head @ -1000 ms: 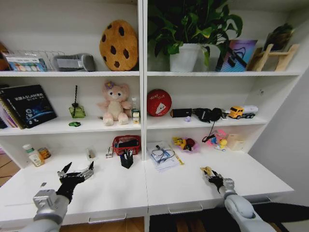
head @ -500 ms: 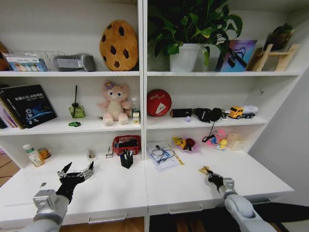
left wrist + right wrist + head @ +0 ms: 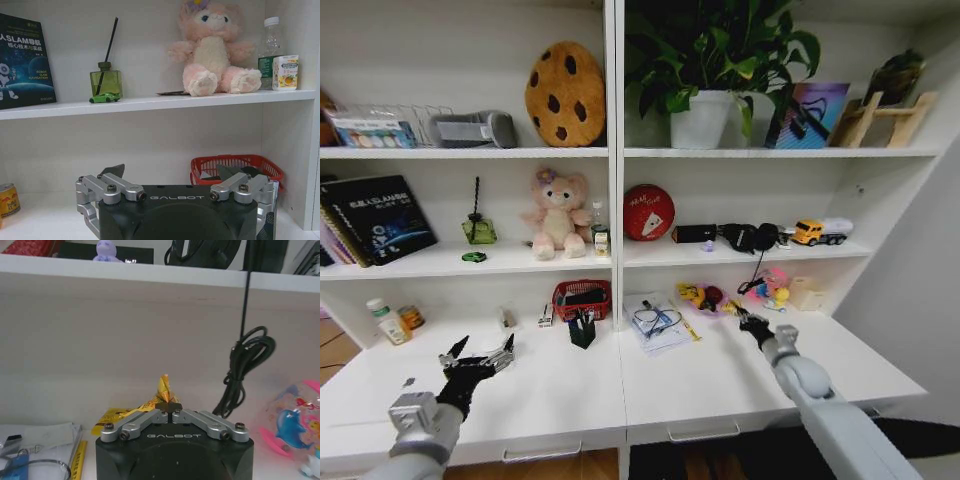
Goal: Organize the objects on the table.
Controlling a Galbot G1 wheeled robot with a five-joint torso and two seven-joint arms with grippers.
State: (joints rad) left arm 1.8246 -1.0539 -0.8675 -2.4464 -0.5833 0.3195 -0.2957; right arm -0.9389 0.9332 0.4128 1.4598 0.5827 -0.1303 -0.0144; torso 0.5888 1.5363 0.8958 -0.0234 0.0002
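The right end effector [image 3: 752,325] is seen reaching over the back of the desk [image 3: 720,385], near the toys, its fingers pressed together on a small yellow wrapper [image 3: 164,388]. "GALBOT" is read on its housing in the right wrist view. The left end effector [image 3: 475,360] is held above the left side of the desk, fingers spread wide and empty. A green toy car [image 3: 104,98] is set on the shelf beside a book [image 3: 22,60] marked "SLAM".
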